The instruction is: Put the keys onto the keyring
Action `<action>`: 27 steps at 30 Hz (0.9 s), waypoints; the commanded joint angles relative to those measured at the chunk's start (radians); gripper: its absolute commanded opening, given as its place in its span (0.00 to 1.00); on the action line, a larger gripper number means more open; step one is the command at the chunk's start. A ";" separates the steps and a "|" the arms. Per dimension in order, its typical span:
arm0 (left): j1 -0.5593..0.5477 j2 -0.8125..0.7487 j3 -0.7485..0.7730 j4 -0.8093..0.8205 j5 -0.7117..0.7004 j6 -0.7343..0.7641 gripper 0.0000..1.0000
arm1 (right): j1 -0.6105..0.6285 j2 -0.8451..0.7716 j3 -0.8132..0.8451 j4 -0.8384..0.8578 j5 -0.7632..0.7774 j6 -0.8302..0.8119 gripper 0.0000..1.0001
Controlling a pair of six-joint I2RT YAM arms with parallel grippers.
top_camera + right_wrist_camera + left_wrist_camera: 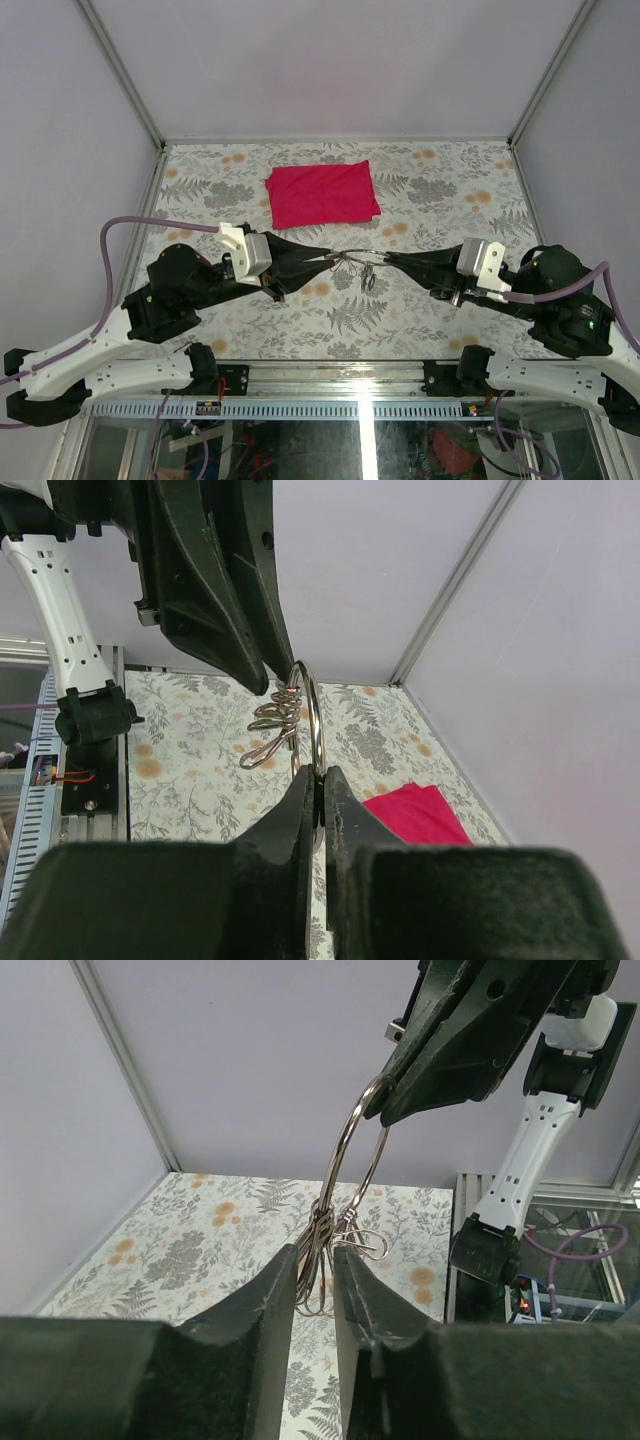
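Left tool (pixel 318 1285) reaches in from the left with its jaws drawn close on either side of the keyring (pixel 350 1140), right where a bunch of keys (pixel 352 1242) gathers on the wire. Metal fills most of the narrow gap, but whether the pads actually bite it I cannot tell. Ahead of that tool's tips the ring rises as a thin silver loop, held clear of the desk (pixel 430 300) between the two tools. Its far arc is pinched in the right tool (pixel 318 792), whose fingers are pressed together on the wire. This reads as a two-handed hold: the right tool likely steadies the ring in the air so that the left one can work at the keys or at the split in the wire. Only the overhead view gives the whole layout: both tools meeting tip to tip over the middle of the desk, the keys dangling just below the ring, and a red cloth (pixel 322 195) lying well beyond the tips, apart from everything. It is too coarse to show either grip. The left wrist view shows the gap at its own jaws and the right tool's tip clamped on the ring's top. The right wrist view shows its own tight pinch and the keys hanging off the ring toward the left tool's side. No coloured key heads are clear in any view; the keys look like bare wire loops.
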 commanded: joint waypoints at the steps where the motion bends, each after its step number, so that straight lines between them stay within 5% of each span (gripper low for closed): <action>1: 0.002 0.003 0.033 0.006 -0.017 0.011 0.26 | 0.002 -0.011 0.006 0.067 0.011 0.007 0.00; 14: 0.002 0.014 0.037 -0.001 -0.022 0.016 0.33 | 0.002 -0.021 0.006 0.060 0.005 0.013 0.00; 22: 0.002 0.025 0.053 -0.024 -0.007 0.027 0.12 | 0.002 -0.025 0.004 0.062 0.004 0.014 0.00; 27: 0.002 0.034 0.065 -0.052 0.000 0.035 0.09 | 0.002 -0.028 0.002 0.063 0.007 0.014 0.00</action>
